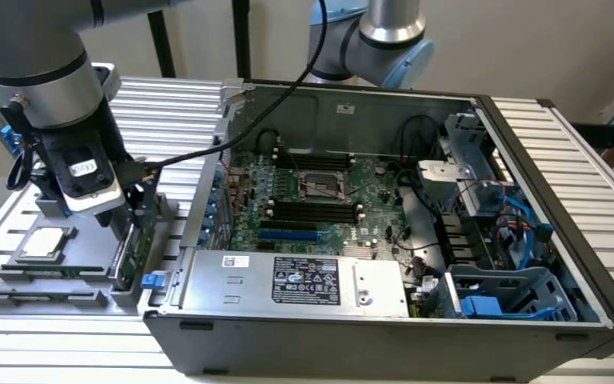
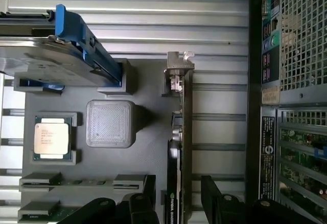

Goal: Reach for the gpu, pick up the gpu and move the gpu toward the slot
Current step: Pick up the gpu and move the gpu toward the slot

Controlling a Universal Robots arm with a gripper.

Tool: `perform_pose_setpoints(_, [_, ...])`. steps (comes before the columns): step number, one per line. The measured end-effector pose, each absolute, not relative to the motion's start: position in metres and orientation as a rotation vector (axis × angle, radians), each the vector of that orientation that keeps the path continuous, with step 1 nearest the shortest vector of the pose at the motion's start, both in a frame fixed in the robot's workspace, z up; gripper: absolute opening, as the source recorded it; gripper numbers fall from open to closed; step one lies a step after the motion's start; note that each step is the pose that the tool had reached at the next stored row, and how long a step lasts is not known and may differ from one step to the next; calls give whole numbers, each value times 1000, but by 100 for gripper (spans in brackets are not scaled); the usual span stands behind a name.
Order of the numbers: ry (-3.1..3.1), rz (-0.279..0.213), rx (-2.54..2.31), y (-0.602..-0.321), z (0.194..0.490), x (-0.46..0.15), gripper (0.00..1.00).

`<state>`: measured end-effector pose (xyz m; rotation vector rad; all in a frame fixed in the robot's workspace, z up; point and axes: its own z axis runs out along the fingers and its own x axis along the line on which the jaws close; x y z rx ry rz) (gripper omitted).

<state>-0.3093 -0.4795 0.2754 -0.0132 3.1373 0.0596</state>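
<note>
Gripper [image 2: 178, 188] sits released, fingers [image 2: 212, 201] spread either side of the gpu [image 2: 187, 132], which stands on edge in the gray tray [image 2: 148, 137] at the exterior view's lower left, beside the computer case [image 1: 392, 344].

gpu [image 2: 187, 132] edge-up in tray [image 2: 148, 137], beside case [image 1: 392, 344]

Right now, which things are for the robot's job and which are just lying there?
For the job: thin green circuit-board card with silver bracket; black claw, open over it; long blue slot on the green motherboard.
Just lying about: silver hard drive with blue rails; small square silver chip; grey ribbed square block.
</note>
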Motion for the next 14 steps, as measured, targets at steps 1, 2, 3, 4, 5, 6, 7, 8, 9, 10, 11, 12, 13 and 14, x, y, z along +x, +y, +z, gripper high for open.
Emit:
perform_pose_setpoints(1, [3137,60,-12,-480,274,-309,48])
perform_pose_setpoints(2, [3137,60,-10,-480,272,-309,48])
perform_pose_setpoints(3, [3137,60,-9,-480,270,-309,48])
perform_pose_setpoints(4, [3137,60,-8,-480,268,-309,48])
perform_pose_setpoints(5, [3137,60,-7,-480,266,-309,48])
perform_pose_setpoints(6, [3137,60,-7,-480,265,-309,48])
perform_pose_setpoints(7, [3137,60,-6,-480,263,-309,48])
perform_pose_setpoints(8, [3137,60,-5,-479,261,-309,48])
perform_pose_setpoints(9, [3137,60,-4,-479,259,-309,48])
perform_pose_setpoints(10, [3137,59,-3,-478,257,-309,48])
perform_pose_setpoints(11, [3137,58,-2,-477,255,-309,48])
perform_pose_setpoints(12, [3137,57,-1,-477,254,-310,48])
perform_pose_setpoints(13, [3137,55,0,-476,253,-310,48])
perform_pose_setpoints(14, [3137,53,1,-476,251,-311,48])
